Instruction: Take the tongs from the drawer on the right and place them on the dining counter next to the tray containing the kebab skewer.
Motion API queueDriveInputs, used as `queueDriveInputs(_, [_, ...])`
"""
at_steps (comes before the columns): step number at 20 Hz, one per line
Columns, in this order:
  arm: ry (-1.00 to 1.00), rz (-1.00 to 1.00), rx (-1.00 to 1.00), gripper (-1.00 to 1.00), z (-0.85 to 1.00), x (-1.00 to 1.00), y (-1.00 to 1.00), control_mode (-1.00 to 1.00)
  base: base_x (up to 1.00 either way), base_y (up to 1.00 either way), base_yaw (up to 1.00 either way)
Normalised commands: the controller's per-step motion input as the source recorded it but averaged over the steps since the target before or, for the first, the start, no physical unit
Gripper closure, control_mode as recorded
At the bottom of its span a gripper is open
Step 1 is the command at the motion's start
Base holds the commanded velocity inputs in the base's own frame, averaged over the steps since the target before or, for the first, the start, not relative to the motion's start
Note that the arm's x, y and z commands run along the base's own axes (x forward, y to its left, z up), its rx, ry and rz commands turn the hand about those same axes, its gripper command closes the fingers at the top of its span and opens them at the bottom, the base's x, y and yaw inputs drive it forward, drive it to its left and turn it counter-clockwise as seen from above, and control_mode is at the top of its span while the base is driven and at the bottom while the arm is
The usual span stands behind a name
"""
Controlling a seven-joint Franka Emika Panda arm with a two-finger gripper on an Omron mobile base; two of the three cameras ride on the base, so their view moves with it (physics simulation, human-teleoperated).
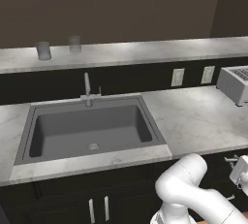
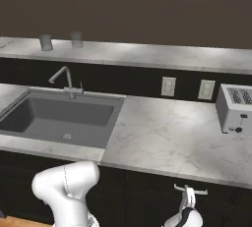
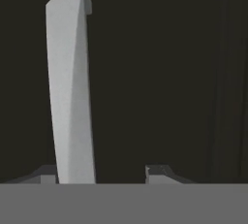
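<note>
The gripper point(image 2: 188, 196) is seen at five o'clock in the right base view, low under the marble worktop point(image 2: 167, 132), set against the silver bar handle point(image 2: 190, 189) of the drawer point(image 3: 169, 72). In the hand view the handle is framed by the finger tips: it is pressed close to one tip, while a clear gap is left to the other. The jaws are therefore parted around the bar, not clamped on it. The drawer is shut, and the tongs are judged to be lying inside it, hidden.

Several risks can be named. If a pull is begun before the bar is clamped, the handle may be lost and the drawer left closed. Because the bar sits off-centre, the hand may be dragged sideways as the jaws close. A skewed pull could jam the drawer.

Counted: one handle between the tips, one sink point(image 2: 59, 115), one faucet point(image 2: 64, 81), one toaster point(image 2: 236, 108) at three o'clock, two wall outlets point(image 2: 168, 86), and two grey cups point(image 2: 46, 42) on the dining counter point(image 2: 147, 54) at ten o'clock.
</note>
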Motion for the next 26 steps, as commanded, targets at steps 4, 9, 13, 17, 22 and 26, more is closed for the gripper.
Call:
queueDriveInputs(4, [-0.01, -0.02, 0.00, 1.00, -0.29, -0.08, -0.27, -1.00, 0.00, 0.00, 0.00])
queueDriveInputs(9, [0.00, -0.03, 0.00, 1.00, -0.37, -0.25, -0.28, -1.00, 0.00, 0.00, 0.00])
queueDriveInputs(13, [0.00, -0.04, 0.00, 1.00, -0.43, -0.32, -0.30, -1.00, 0.00, 0.00, 0.00])
queueDriveInputs(17, [-0.01, -0.07, -0.01, 1.00, -0.46, -0.41, -0.25, -1.00, 0.00, 0.00, 0.00])
queueDriveInputs(22, [0.00, -0.08, 0.00, 1.00, -0.45, -0.44, -0.26, -1.00, 0.00, 0.00, 0.00])
queueDriveInputs(26, [0.00, -0.07, 0.00, 1.00, -0.42, -0.53, -0.32, -1.00, 0.00, 0.00, 0.00])
